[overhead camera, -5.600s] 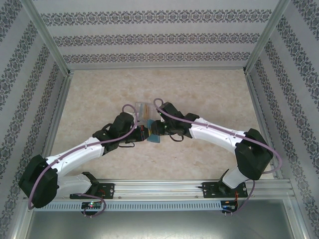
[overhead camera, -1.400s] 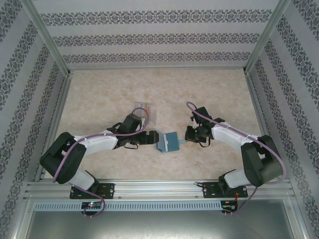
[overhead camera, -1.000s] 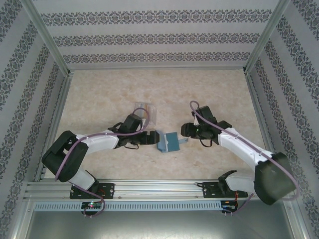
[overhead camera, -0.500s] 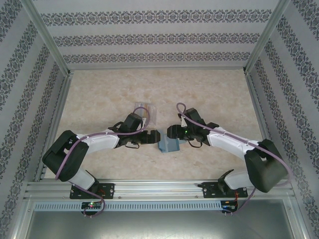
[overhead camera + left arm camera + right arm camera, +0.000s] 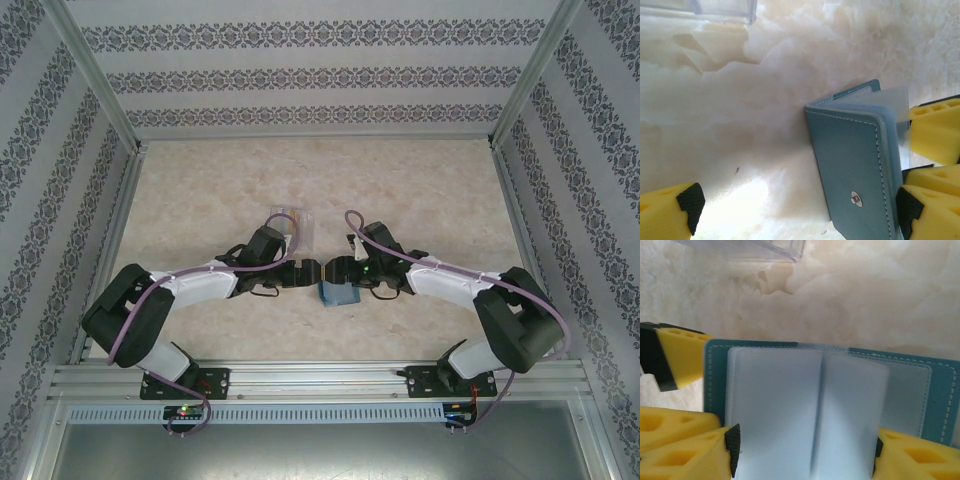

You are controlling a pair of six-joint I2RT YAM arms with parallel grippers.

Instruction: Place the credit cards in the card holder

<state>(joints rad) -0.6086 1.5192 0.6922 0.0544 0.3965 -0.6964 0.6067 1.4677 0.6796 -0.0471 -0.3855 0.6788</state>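
The teal card holder [image 5: 340,294] lies on the table between both arms, partly open like a book. In the left wrist view its snap-button cover [image 5: 855,170] faces me. My left gripper [image 5: 795,212] is open wide around it, the cover close to the right finger and a broad gap on the left. In the right wrist view its grey-blue pockets [image 5: 805,410] face up. My right gripper [image 5: 802,455] is open, one finger at each side edge of the pockets. Both grippers [image 5: 312,272] [image 5: 331,272] meet above the holder. The credit cards are hidden.
A clear plastic case [image 5: 292,224] stands just behind the grippers, its edge at the top of both wrist views [image 5: 700,7] [image 5: 740,247]. Patterned walls enclose the table on three sides. Bare marbled surface [image 5: 420,190] lies behind and to both sides.
My right arm has swung left from beside the card holder to over it, and its jaws have widened. My left gripper stays at the holder's left edge and has opened wide.
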